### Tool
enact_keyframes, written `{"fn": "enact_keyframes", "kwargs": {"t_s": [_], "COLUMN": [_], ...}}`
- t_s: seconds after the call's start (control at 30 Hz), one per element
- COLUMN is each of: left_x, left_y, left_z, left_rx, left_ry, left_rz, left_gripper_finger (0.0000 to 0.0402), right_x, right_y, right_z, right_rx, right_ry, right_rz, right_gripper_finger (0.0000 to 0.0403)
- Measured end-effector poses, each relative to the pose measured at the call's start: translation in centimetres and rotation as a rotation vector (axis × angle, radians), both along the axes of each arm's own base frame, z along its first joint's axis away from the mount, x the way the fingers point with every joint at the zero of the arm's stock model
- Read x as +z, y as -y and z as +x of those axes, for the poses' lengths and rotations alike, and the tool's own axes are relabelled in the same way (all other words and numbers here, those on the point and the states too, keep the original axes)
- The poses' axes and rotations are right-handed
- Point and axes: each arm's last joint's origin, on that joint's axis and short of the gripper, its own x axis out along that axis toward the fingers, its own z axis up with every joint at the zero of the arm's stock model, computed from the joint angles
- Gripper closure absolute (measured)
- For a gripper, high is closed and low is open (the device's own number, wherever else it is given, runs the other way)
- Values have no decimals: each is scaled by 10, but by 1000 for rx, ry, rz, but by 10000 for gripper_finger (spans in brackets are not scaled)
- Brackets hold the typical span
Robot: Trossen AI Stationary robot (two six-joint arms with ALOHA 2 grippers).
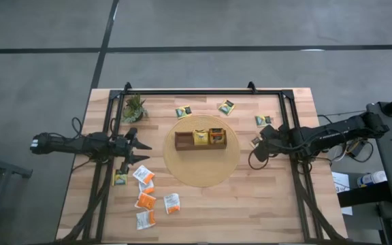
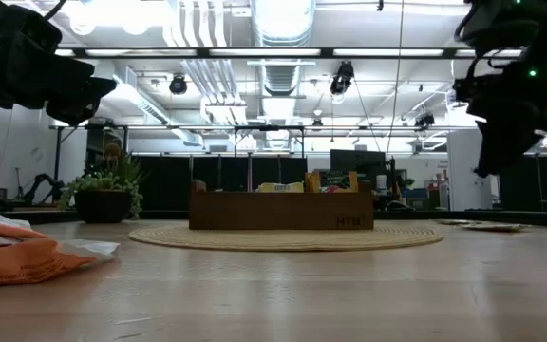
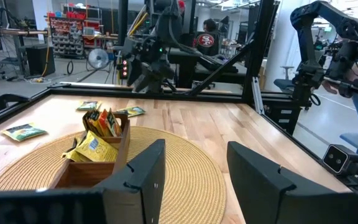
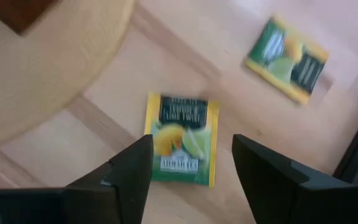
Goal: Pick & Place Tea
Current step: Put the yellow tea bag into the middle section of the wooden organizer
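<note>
Many sachets (image 1: 145,201) across wooden table (image 1: 264,197)

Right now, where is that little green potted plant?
In the high view, the potted plant stands near the table's far left corner, just beyond the left gripper and left of the round woven mat.

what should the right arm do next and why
Probably lower the right gripper straight down and close its fingers on the yellow tea sachet. The fingers stand open above it, the sachet lies flat on the table between them just off the woven mat, and nothing is held yet.
</note>
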Motion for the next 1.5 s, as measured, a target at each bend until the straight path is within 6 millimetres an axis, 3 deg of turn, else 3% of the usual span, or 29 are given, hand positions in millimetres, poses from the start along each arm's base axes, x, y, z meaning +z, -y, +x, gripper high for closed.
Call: {"fn": "enact_keyframes", "kwargs": {"t_s": [0.27,0.67,1.0,1.23,1.37,1.5], "left_x": [0,0,0,0,0,0], "left_y": [0,0,0,0,0,0], "left_z": [0,0,0,0,0,0], "left_rx": [1,0,0,0,0,0], "left_ry": [0,0,0,0,0,0], "left_rz": [0,0,0,0,0,0], "left_gripper_finger": [235,235,235,235,235,235], "right_x": [-23,-28,-57,-65,-62,-57], "right_y": [8,29,39,50,51,52], "right_z": [-2,5,21,28,30,32], "right_rx": [-15,-42,-46,-66,-56,-32], "right_ry": [1,30,-117,-184,-174,-156], "right_rz": [107,115,181,218,221,214], "right_gripper_finger": [179,179,181,183,203,249]}}
